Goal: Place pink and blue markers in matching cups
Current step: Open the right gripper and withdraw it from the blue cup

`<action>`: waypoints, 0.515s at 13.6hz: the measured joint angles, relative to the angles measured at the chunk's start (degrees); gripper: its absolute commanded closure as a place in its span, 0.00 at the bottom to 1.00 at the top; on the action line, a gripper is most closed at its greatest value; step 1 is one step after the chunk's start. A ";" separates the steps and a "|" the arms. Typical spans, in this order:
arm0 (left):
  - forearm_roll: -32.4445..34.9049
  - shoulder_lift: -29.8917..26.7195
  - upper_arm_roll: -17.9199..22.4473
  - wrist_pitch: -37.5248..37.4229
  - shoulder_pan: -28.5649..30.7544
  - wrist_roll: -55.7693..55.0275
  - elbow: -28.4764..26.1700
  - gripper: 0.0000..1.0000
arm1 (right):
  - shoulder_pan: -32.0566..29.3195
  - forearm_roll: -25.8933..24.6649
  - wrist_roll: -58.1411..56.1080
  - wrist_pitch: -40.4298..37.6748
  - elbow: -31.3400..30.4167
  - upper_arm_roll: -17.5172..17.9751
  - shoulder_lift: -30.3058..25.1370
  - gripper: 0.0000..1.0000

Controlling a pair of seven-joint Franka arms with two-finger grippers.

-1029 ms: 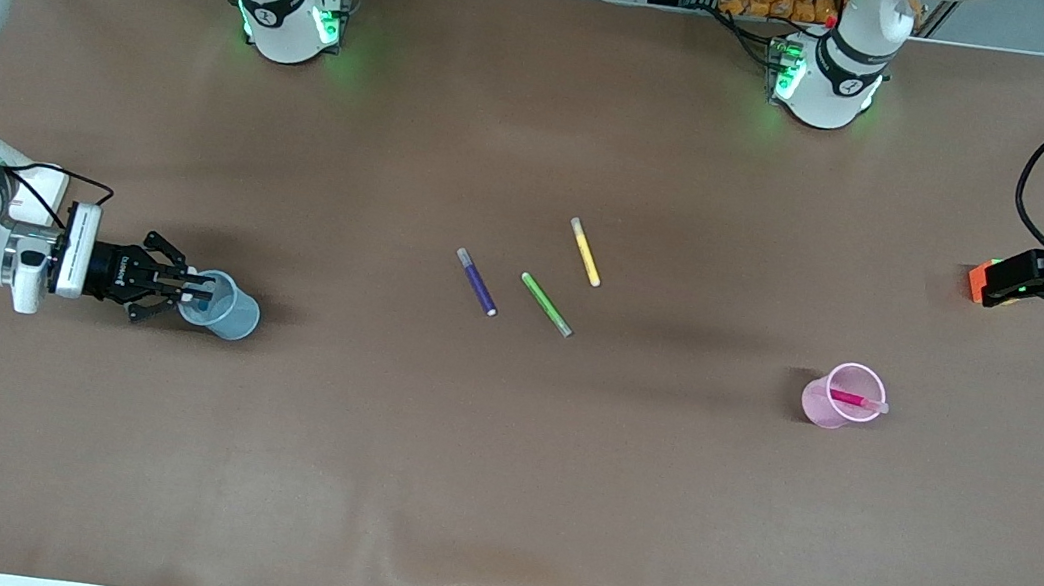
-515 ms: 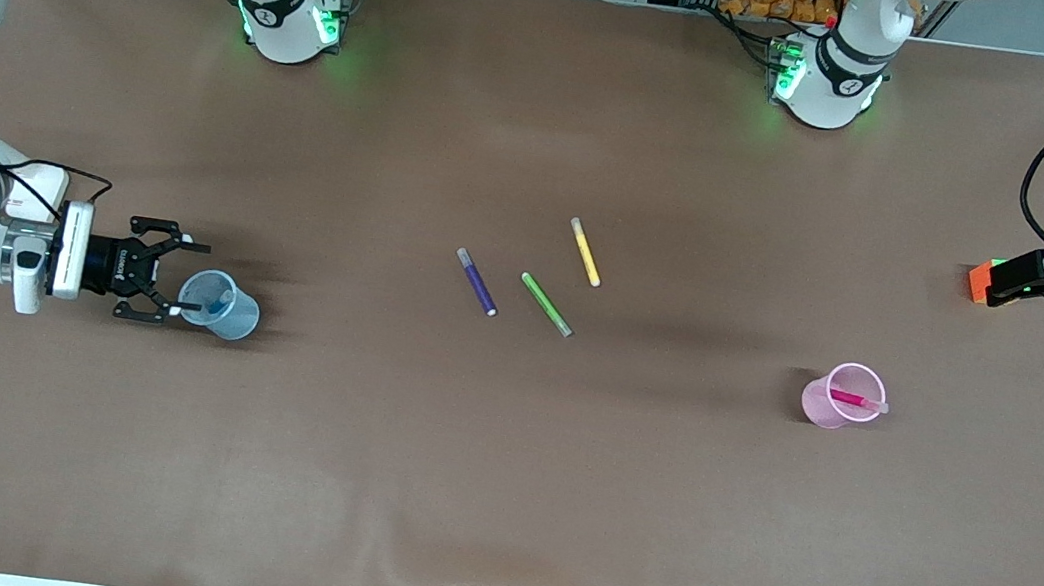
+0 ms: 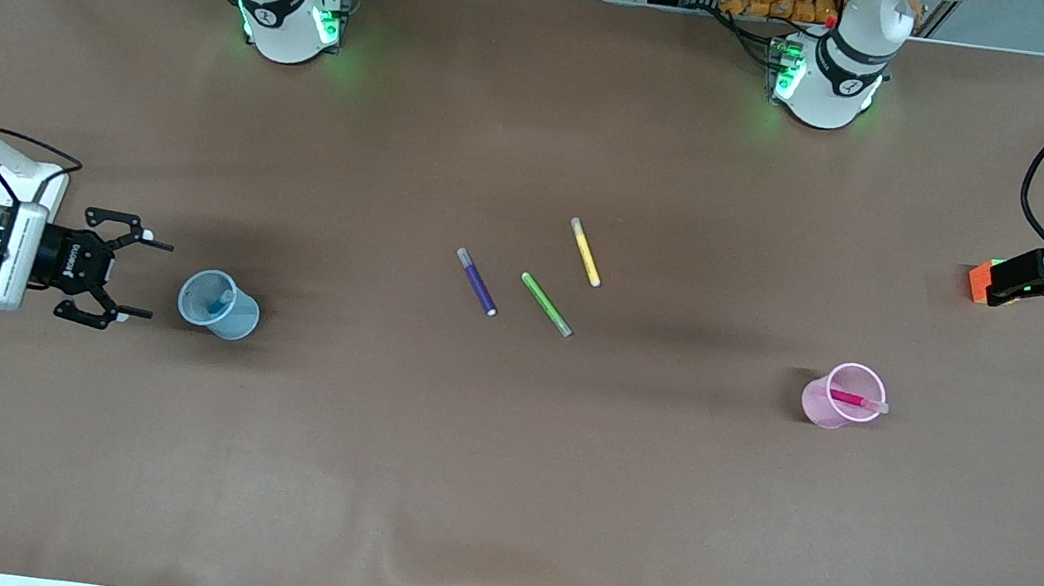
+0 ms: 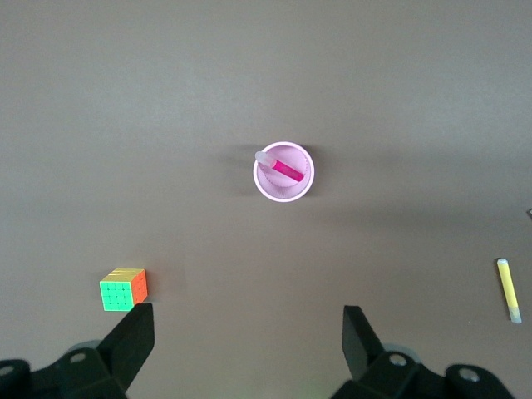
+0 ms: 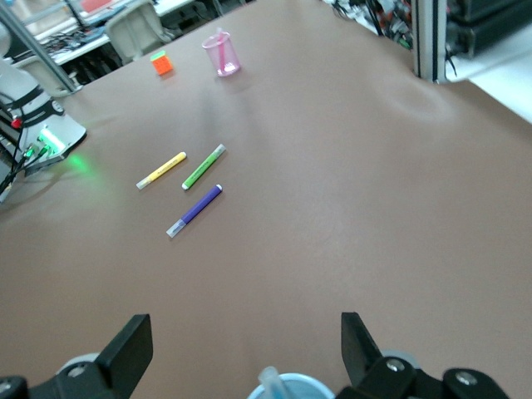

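Note:
The light blue cup (image 3: 220, 306) stands near the right arm's end of the table with the blue marker (image 3: 225, 298) inside it. Its pale cap (image 5: 270, 383) pokes above the cup's rim (image 5: 293, 388) in the right wrist view. My right gripper (image 3: 139, 277) is open and empty, a short gap from the cup on the side toward the right arm's end; it also shows in the right wrist view (image 5: 247, 349). The pink cup (image 3: 839, 395) holds the pink marker (image 3: 855, 400); both show in the left wrist view (image 4: 283, 171). My left gripper (image 4: 248, 332) is open, empty and high, waiting.
A purple pen (image 3: 477, 282), a green pen (image 3: 546, 303) and a yellow pen (image 3: 585, 252) lie mid-table. A colour cube (image 3: 979, 282) sits near the left arm's end, also in the left wrist view (image 4: 123, 288).
My right gripper opened, left the blue marker in the blue cup and drew back from the cup toward the right arm's end of the table. The left arm has not moved.

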 measured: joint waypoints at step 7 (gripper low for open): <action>0.00 0.03 -0.06 -1.15 0.47 0.02 -0.65 0.00 | 4.00 -12.65 26.61 2.28 0.25 0.28 -10.62 0.00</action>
